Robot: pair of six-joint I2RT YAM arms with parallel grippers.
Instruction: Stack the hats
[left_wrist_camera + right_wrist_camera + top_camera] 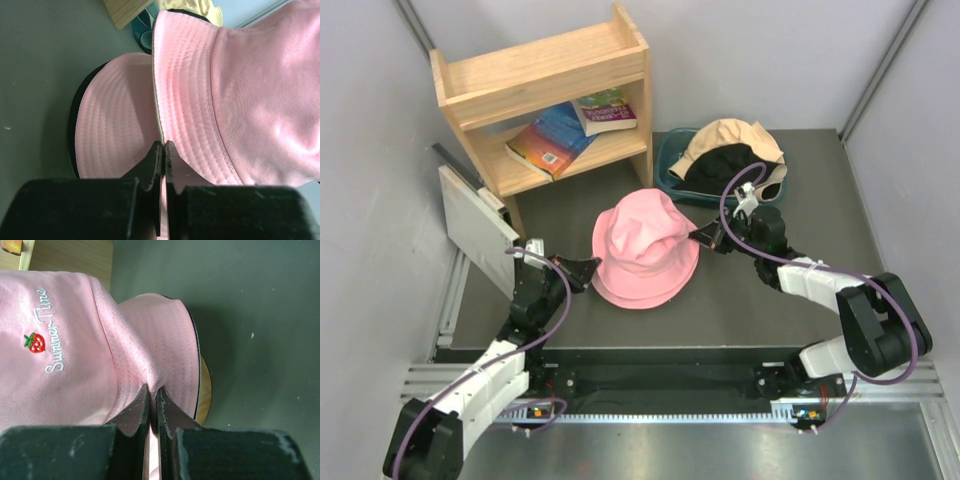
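Left pincer (588,272), right pincer (700,237) both pinched closed, arms angled inward

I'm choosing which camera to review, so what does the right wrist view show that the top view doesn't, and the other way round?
Right wrist only: the red strawberry and "Summer Time" stitching on the pink hat. Top only: the teal tub holding a tan hat and a black hat, and the left arm. Both: the wooden shelf and the pink hat, with the right jaws shut on its brim.
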